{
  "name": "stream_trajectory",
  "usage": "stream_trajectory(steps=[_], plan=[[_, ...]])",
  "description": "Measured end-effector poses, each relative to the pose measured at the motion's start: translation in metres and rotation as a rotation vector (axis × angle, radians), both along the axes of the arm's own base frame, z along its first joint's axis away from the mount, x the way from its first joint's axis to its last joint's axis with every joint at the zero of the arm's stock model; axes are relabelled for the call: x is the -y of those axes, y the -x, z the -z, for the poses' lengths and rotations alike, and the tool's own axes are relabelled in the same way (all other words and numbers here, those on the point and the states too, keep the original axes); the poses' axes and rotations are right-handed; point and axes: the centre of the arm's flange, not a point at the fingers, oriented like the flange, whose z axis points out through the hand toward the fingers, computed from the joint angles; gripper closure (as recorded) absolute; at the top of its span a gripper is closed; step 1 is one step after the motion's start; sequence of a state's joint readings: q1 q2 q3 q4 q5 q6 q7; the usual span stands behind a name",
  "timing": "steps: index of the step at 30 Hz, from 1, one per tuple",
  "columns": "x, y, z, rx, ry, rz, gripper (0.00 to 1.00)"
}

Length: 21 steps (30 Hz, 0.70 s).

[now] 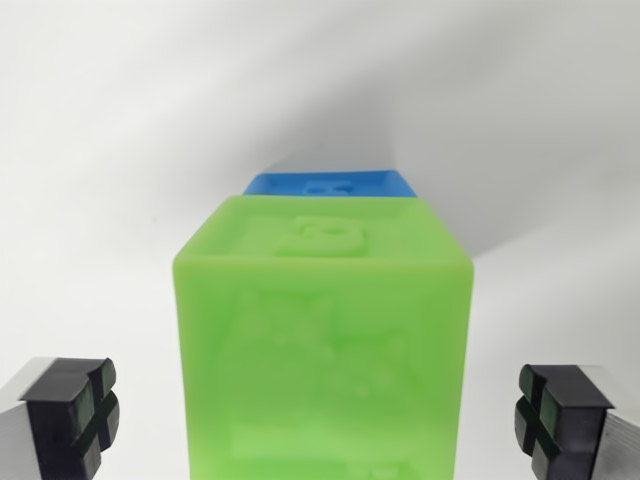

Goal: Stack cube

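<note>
A translucent green cube (pixel 322 340) with an embossed letter on top fills the middle of the wrist view. Along its upper edge in the picture a blue cube (pixel 330 184) shows only a strip of one face; whether the two touch cannot be told. My gripper (pixel 320 415) is open, with its black fingertips (pixel 75 412) at the lower left and lower right corners. The green cube stands between the fingers with a clear gap on each side, so neither pad touches it.
The blue cube rests on a plain white surface (pixel 120 150). Soft grey shadows fall behind and to the wrist view's right of the cubes.
</note>
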<state>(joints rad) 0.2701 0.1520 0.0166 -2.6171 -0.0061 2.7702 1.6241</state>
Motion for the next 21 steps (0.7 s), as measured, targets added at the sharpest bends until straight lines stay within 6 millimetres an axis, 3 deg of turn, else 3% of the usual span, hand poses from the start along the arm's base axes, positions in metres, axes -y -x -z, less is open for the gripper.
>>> stream_trajectory(steps=[21], plan=[[0.001, 0.001, -0.073, 0.003, 0.001, 0.001, 0.00]])
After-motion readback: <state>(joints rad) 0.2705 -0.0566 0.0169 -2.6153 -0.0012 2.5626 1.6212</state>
